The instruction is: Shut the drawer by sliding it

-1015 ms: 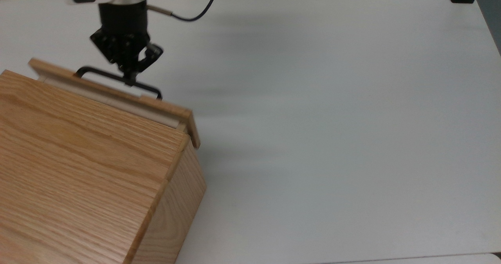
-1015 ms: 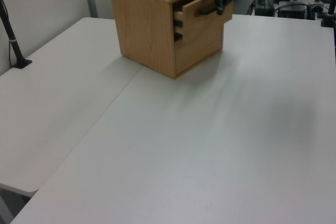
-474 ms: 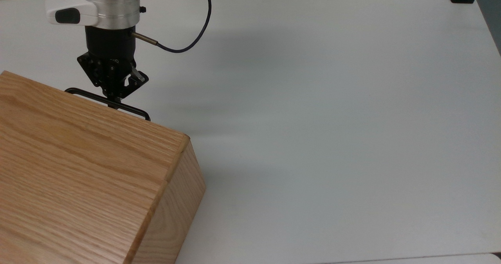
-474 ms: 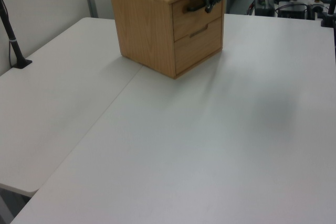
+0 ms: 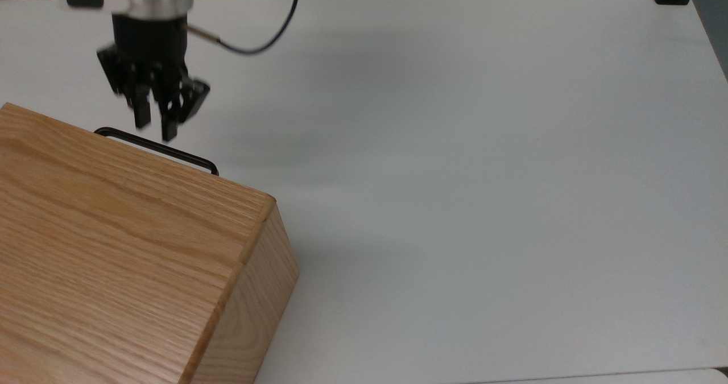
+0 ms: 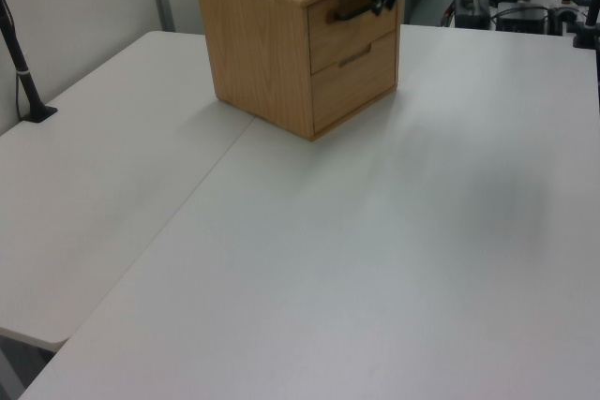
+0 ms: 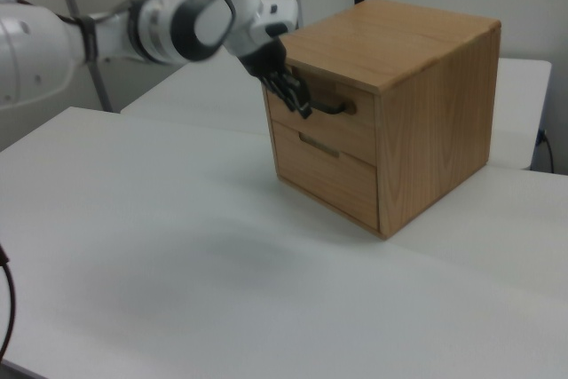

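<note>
— Drawer (image 7: 324, 120) status?

— Upper slot of the cabinet (image 5: 114, 236), oak front flush with the one below. It reads as shut in the left view and the right view. My fingers (image 5: 169, 125) are parted, holding nothing, just off the black bar handle (image 5: 156, 148) on the side away from the cabinet.

— So what makes this step go well?

— Judging it nearly finished: I'd back off straight along the slide line, so no fingertip snags the bar and drags the front out. If a gap shows, a flat push near the middle of the front panel, not at one end, should keep the tray from racking.

— Materials?

— Cabinet is oak with bold, wavy grain, square-edged, boxy. Handle is a thin dark bar, bent at both ends, standing proud of the panel. It looks hard and smooth, likely slippery under my pads. Tabletop (image 5: 483, 173) is matte white, flat, with a seam visible in the left view.

— The cabinet's footing?

— Sits flat on the tabletop; I guess it's heavy enough to resist a gentle push.
</note>
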Tool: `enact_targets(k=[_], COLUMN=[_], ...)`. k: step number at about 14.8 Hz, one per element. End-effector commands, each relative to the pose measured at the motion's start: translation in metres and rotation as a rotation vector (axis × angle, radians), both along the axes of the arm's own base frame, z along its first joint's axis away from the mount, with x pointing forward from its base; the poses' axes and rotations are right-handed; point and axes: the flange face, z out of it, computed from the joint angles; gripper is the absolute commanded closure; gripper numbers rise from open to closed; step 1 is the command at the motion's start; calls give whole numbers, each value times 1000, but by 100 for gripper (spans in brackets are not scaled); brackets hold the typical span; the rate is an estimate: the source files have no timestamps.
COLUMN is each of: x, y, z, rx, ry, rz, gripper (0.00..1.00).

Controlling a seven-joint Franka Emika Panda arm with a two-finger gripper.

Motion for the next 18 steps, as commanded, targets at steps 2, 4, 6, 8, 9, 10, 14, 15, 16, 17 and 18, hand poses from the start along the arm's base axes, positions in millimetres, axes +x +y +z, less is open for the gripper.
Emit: enact_targets(k=[2, 4, 6, 8, 9, 10, 14, 15, 16, 17, 18], x=[-63, -85, -101, -114, -119, -123, -126, -126, -126, -125, -125], y=[45, 65, 89, 103, 105, 106, 112, 109, 107, 107, 106], z=[60, 71, 73, 76, 79, 81, 71, 71, 72, 70, 70], rx=[36, 50, 62, 115, 131, 133, 89, 74, 60, 54, 51], ry=[177, 253, 312, 327, 333, 335, 368, 376, 381, 387, 388], rz=[79, 97, 131, 149, 156, 165, 307, 373, 434, 469, 478], gripper=[0, 0, 0, 0, 0, 0, 0, 0, 0, 0, 0])
